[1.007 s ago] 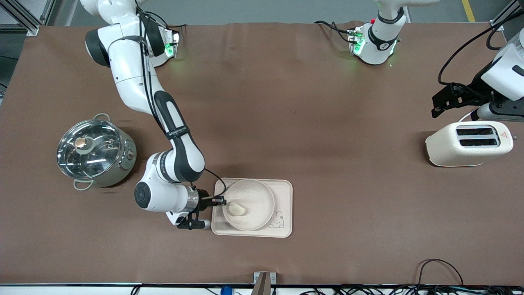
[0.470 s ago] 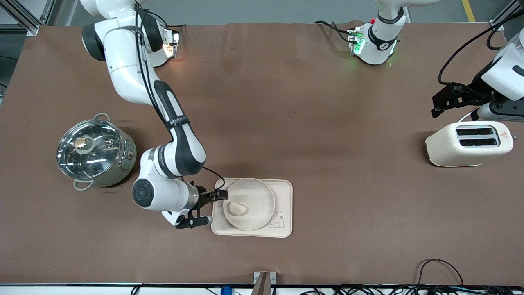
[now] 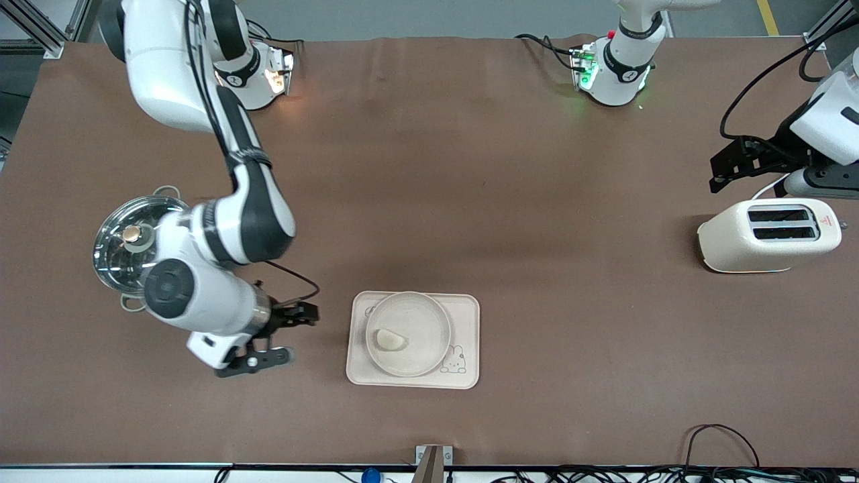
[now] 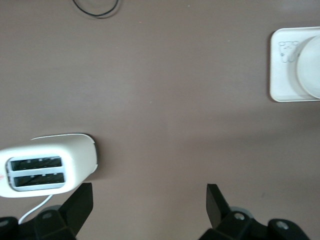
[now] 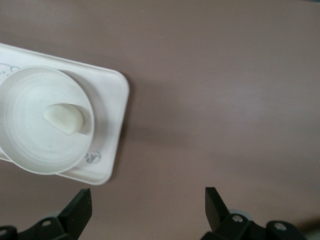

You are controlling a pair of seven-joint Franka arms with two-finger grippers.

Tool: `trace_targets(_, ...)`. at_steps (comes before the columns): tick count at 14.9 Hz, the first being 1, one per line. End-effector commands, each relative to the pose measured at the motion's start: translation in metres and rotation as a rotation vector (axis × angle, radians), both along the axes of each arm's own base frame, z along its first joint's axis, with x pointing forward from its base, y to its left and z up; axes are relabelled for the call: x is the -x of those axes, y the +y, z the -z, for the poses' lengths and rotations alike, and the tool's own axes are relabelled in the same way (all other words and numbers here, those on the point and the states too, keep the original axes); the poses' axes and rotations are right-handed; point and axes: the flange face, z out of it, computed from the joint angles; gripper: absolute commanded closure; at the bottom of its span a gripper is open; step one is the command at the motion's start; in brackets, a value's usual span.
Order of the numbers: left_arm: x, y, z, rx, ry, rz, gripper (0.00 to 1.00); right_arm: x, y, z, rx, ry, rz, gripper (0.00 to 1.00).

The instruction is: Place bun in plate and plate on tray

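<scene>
The right gripper (image 3: 285, 332) hangs over bare table, between the pot (image 3: 137, 251) and the tray (image 3: 463, 305); its two fingers are spread wide apart and nothing is in them; the right wrist view shows both dark fingertips with only brown table between them.

From this gripper, the tray lies toward the left arm's end of the table, near but not touching; the tray's short edge faces the gripper, and its long sides run along the table from one arm's end to the other.

The plate (image 3: 429, 318) sits flat on the tray, inside its edges, closer to the short edge that faces the right gripper; the little rabbit drawing shows on the bare corner of the tray beside the plate.

The bun (image 3: 391, 340) lies in the plate, a bit off the middle, on the side toward the right gripper.

The left gripper (image 4: 149, 205) waits up by the toaster (image 3: 768, 235), well apart from the tray; its fingers are open too and hold nothing.

So the right arm is much the nearer one to the bun, plate and tray; I think the job looks done, since the bun is in the plate and the plate is on the tray; any next move is likely just pulling away.
</scene>
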Motion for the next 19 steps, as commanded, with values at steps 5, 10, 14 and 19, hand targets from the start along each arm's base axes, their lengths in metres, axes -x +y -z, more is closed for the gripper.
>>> trace_targets(5, 0.005, 0.001, -0.003, -0.035, 0.026, -0.022, 0.00, 0.082, -0.165, -0.156, -0.063, -0.024, 0.198, 0.00)
trace_targets(10, 0.005, 0.001, -0.004, -0.035, 0.024, -0.017, 0.00, 0.188, -0.230, -0.213, -0.004, -0.051, 0.233, 0.00)
trace_targets(14, 0.005, 0.001, -0.004, -0.035, 0.024, -0.014, 0.00, 0.228, -0.254, -0.230, 0.045, -0.023, 0.244, 0.00)
trace_targets(19, 0.005, 0.002, -0.004, -0.036, 0.023, -0.016, 0.00, 0.232, -0.254, -0.233, 0.066, -0.022, 0.246, 0.00)
